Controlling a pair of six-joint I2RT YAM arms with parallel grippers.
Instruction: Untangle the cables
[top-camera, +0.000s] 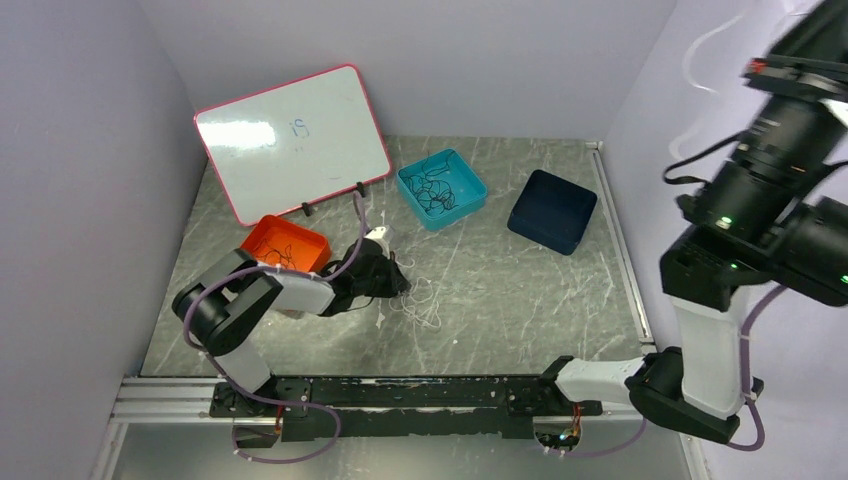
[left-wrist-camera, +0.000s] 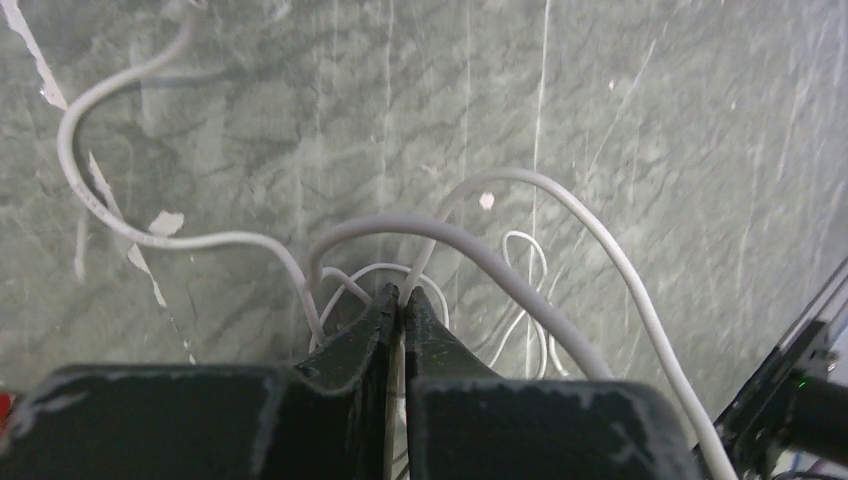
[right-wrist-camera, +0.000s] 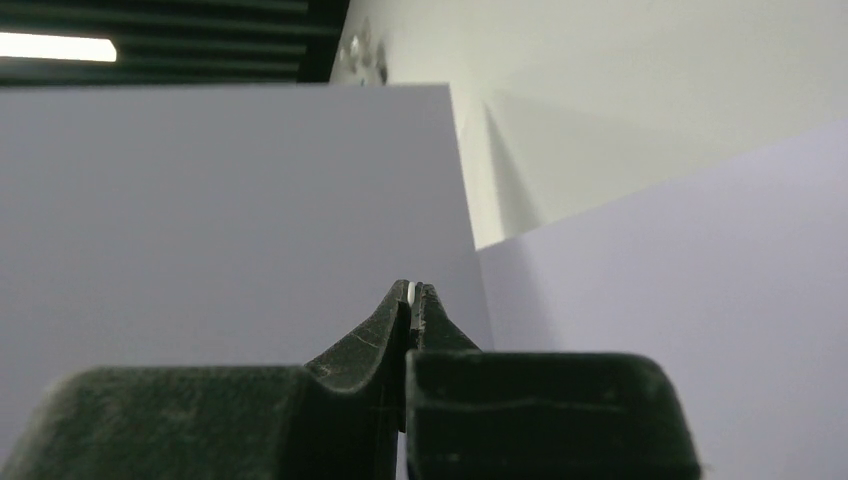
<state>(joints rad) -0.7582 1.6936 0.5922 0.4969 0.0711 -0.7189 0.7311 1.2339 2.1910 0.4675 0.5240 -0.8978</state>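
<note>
Cables are in three places. A thin white cable (top-camera: 428, 300) lies in a loose pile on the grey stone bench (top-camera: 520, 300). Some thin black cables (top-camera: 432, 192) sit in the square teal tray (top-camera: 474, 178) and in the orange tray.

Your left hand (left-wrist-camera: 400, 300) is low at the bench, right at the pile. It is squeezed tight on a bit of the white cable, and loops curl around its tips. Your right hand (right-wrist-camera: 410, 292) is up high, facing the wall. It is squeezed tight too, with a tiny white bit pinched at its tips. That bit looks like the same cable.

I think the step is stretching one cable out of the pile. Next, you need to move the two hands apart slowly. Watch the loops so no knot pulls tight.
</note>
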